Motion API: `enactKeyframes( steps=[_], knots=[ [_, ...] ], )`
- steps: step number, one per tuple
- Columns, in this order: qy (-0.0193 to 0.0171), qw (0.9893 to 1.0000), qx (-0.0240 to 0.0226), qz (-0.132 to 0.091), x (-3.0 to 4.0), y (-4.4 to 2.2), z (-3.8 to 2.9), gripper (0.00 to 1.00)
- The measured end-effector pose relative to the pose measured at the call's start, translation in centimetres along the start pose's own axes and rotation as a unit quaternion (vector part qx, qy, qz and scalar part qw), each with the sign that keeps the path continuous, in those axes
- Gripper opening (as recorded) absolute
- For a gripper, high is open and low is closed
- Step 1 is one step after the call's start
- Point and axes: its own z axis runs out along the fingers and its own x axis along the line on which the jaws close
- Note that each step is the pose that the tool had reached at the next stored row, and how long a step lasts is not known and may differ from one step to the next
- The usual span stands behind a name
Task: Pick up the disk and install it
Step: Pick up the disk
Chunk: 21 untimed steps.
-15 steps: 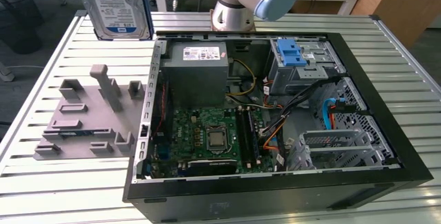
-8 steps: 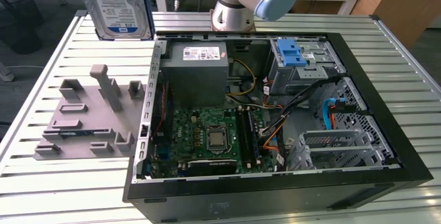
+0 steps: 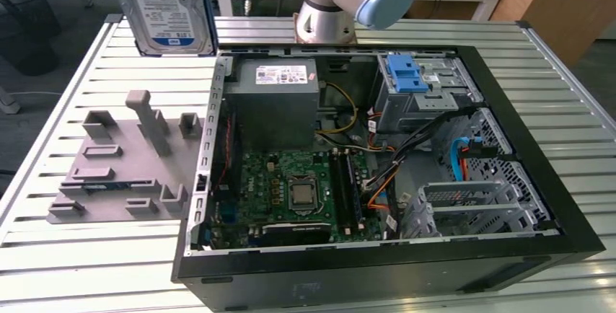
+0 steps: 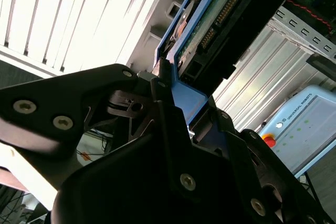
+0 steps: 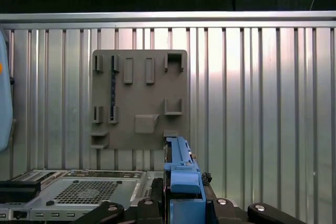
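Right, step in hand: I'm carrying the disk [image 3: 166, 6]. By my reading the pick-up is done and the install is not yet begun.
Gripper: I'm seeing the gripper [image 4: 184, 92] in the second wrist view, clamping the disk by its blue carrier frame with a finger on each side.
Disk position: it's hanging upright in the air over the far left of the slatted table [image 3: 77, 68], label facing the exterior camera.
Relative to the case: it's sitting just left of the open computer case [image 3: 539, 147], well apart from the drive cage [image 3: 423, 86] at the case's far right.
Below the hand: I'm looking past the carrier at the grey fixture plate [image 5: 139, 98] in the first wrist view.
Next move calls for: I'm judging a carry to the right, squaring the carrier to the cage and steering clear of the loose cables [image 3: 438, 147].
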Motion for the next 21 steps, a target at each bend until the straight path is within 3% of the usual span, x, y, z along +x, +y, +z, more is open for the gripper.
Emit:
enactKeyframes(
  steps=[1,2,21],
  knots=[
    [0.0000,1.0000,0.0000,0.000,0.00,-0.03,0.00,0.36],
    [0.0000,1.0000,0.0000,0.000,-0.02,-1.36,-0.01,0.36],
    [0.0000,1.0000,0.0000,0.000,-0.03,-2.01,-0.01,0.36]
  ],
)
